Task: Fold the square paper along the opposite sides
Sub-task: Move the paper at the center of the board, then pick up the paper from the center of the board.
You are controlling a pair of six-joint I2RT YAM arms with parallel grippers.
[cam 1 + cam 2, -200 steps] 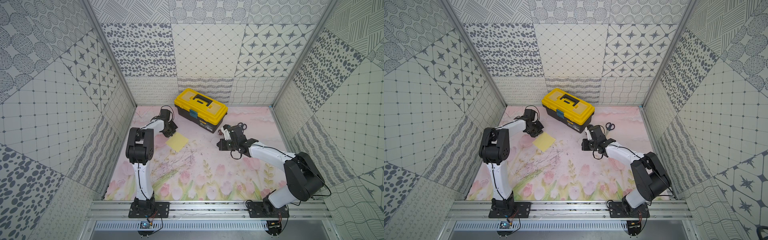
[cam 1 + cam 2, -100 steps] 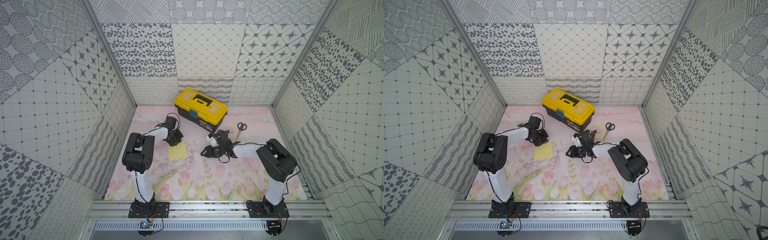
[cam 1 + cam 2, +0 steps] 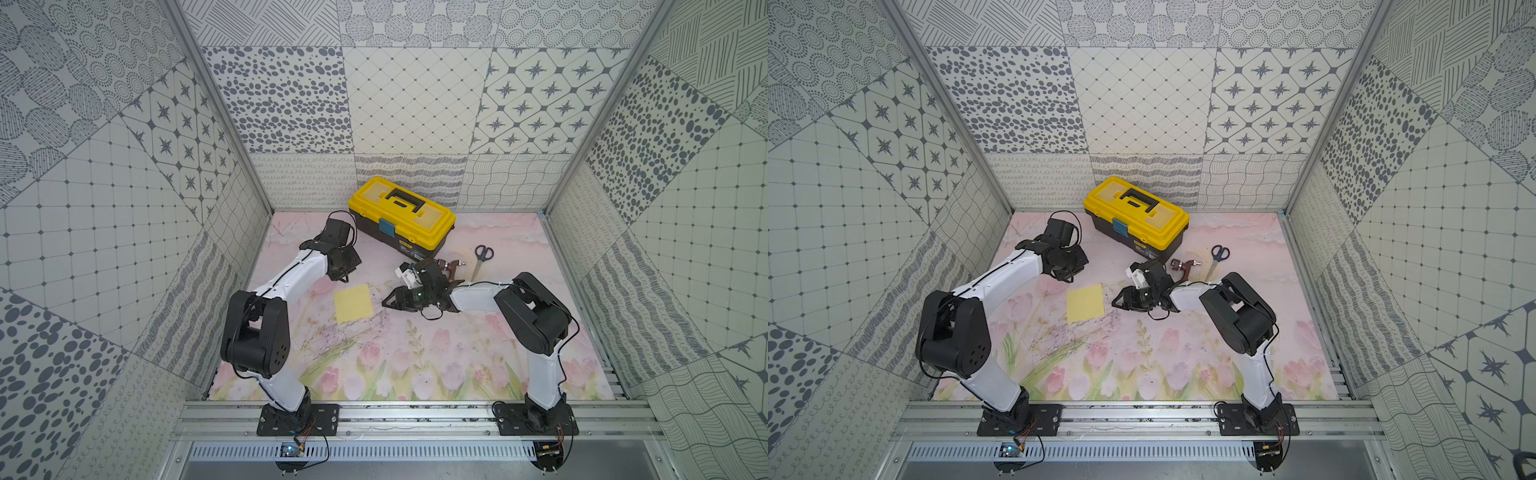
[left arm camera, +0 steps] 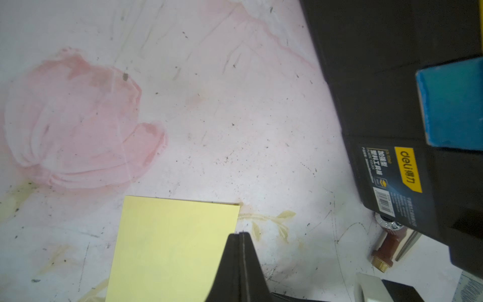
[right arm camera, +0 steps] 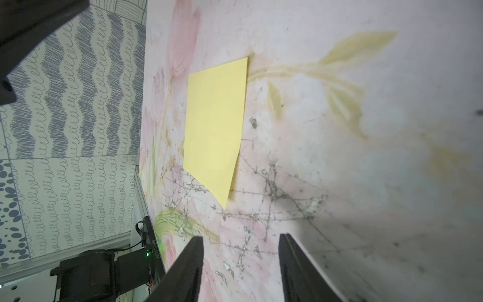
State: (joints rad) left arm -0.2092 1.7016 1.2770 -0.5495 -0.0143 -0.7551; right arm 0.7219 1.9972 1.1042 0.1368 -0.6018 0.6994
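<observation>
The square paper [image 3: 353, 303] [image 3: 1084, 303] is a pale-yellow sheet lying unfolded on the flowered mat, between the two arms. My left gripper [image 3: 345, 278] [image 3: 1069, 277] is shut and empty. In the left wrist view its tips [image 4: 240, 234] sit over the paper's [image 4: 170, 248] far corner; whether they touch it I cannot tell. My right gripper [image 3: 386, 301] [image 3: 1116, 301] is low, just right of the sheet, and points at it. Its jaws [image 5: 240, 236] stand open with only mat between them, and the paper [image 5: 214, 130] lies a short way ahead.
A yellow-and-black toolbox [image 3: 401, 216] [image 3: 1136, 214] stands at the back, close behind both grippers. Scissors [image 3: 482, 257] and a brown-handled tool [image 3: 451, 266] lie right of it, behind the right arm. Patterned walls close in three sides.
The right gripper has swung left towards the paper and opened. The left gripper has risen, still shut. The paper has slid a little towards the front and turned squarer.
</observation>
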